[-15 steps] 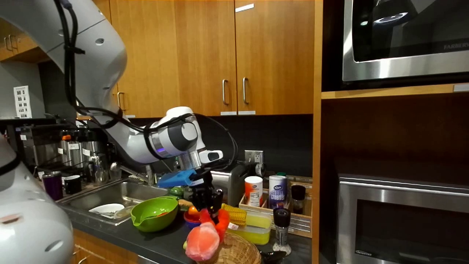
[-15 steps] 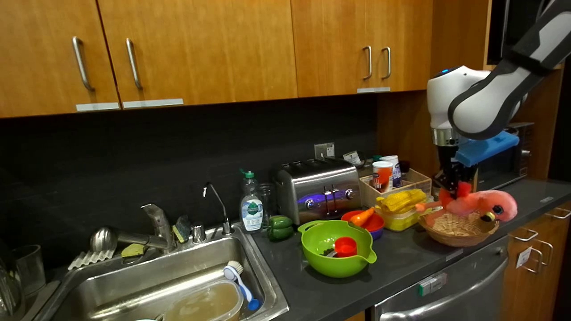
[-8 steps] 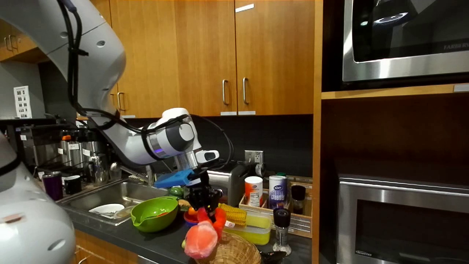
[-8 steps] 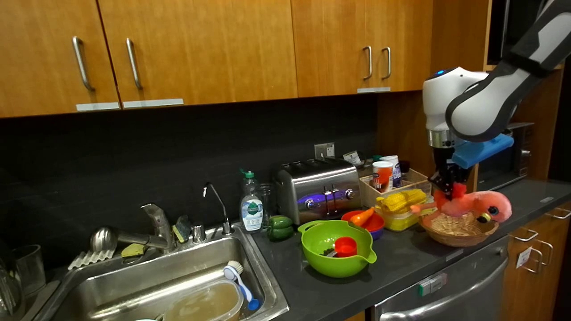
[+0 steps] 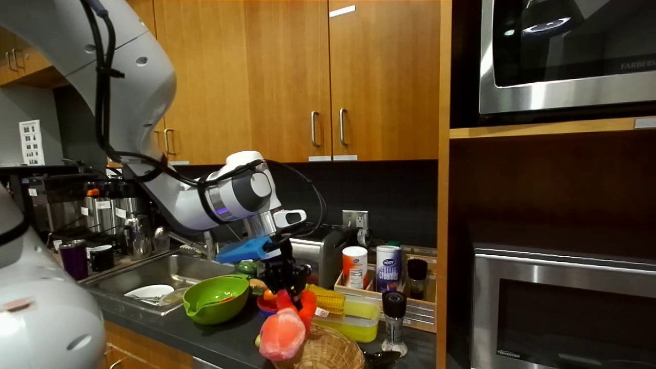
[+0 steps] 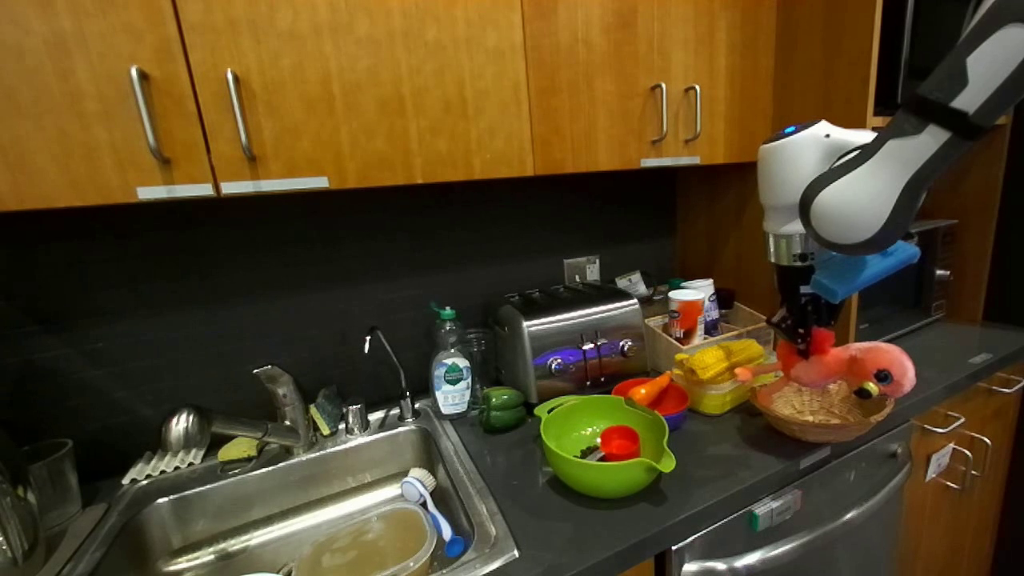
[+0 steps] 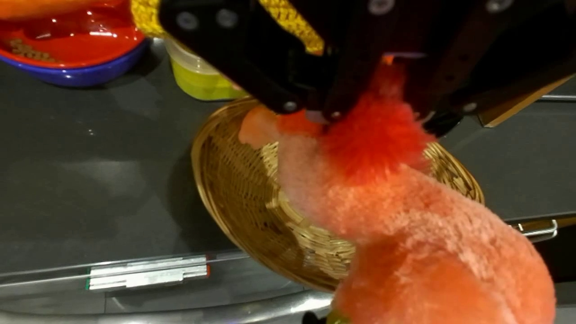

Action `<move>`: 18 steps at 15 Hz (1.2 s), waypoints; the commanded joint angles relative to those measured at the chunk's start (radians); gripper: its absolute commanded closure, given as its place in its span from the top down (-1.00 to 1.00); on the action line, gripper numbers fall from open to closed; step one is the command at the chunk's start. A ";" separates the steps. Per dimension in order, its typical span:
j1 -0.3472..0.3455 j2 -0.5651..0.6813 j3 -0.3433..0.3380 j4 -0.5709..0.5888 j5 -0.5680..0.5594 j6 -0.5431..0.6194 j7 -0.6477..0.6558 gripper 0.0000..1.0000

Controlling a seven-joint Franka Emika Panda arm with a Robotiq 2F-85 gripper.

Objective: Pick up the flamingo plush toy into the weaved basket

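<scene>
The flamingo plush toy point(image 6: 860, 368) is pink with red-orange fur and a black eye. It hangs over the weaved basket point(image 6: 824, 432), with its head out past the rim in an exterior view. The toy point(image 5: 282, 334) and the basket point(image 5: 330, 353) also show in an exterior view. My gripper point(image 6: 810, 342) is shut on the red fur of the toy's back. In the wrist view, the gripper point(image 7: 377, 118) pinches a tuft of red fur; the toy point(image 7: 405, 216) covers much of the round tan basket point(image 7: 234, 193). Whether its underside touches the basket cannot be told.
A yellow-green container point(image 5: 359, 323) with yellow corn point(image 6: 724, 360) stands beside the basket. A red bowl point(image 6: 680, 396) and a green bowl point(image 6: 604, 472) stand farther along. A pepper grinder point(image 5: 393, 320) is near the basket. The counter's front edge point(image 6: 736, 504) runs close to it.
My gripper and the flamingo have shifted slightly left in both exterior views since one second ago. Over the last half second they have hardly moved. The basket has stayed in place.
</scene>
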 commanded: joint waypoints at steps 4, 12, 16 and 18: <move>-0.013 0.007 0.022 -0.012 -0.022 0.123 0.034 -0.91; -0.083 0.013 0.045 -0.011 -0.117 0.199 0.088 -0.52; -0.160 -0.005 0.047 -0.020 -0.351 0.280 0.256 0.18; -0.182 -0.003 0.040 -0.019 -0.438 0.300 0.327 0.47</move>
